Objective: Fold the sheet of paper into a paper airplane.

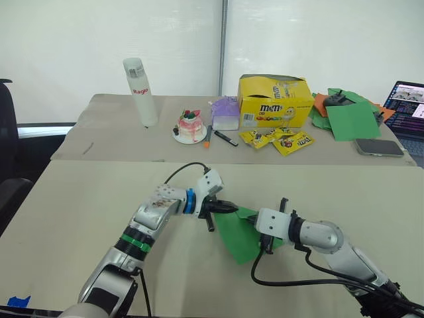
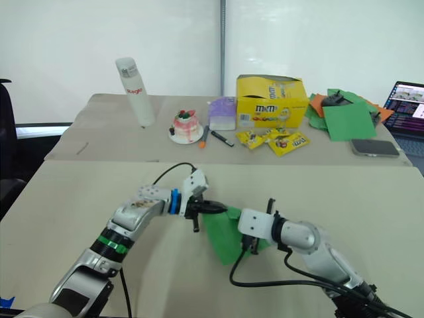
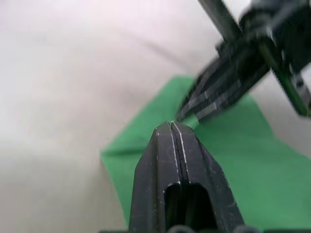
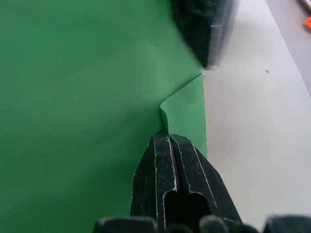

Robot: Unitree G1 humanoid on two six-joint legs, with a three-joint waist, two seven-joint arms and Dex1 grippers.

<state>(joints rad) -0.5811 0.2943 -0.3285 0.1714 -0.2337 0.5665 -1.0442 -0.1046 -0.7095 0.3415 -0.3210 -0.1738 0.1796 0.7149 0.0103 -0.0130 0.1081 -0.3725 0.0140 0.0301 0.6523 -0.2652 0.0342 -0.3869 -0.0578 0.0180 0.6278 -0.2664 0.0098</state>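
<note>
So both sets of jaws are pressed fully together with no gap. The left gripper (image 1: 225, 207) has its tips at the far corner of the sheet of paper (image 1: 242, 235), the right gripper (image 4: 168, 134) is pinched at a small turned-up flap on the sheet's edge. The green sheet lies on the near counter (image 1: 86, 199), between the two arms. Well beyond the sheet, on the far counter, sit a yellow candy box (image 1: 275, 99), a white bottle (image 1: 141, 91) and a pile of green and orange sheets (image 1: 348, 112).
</note>
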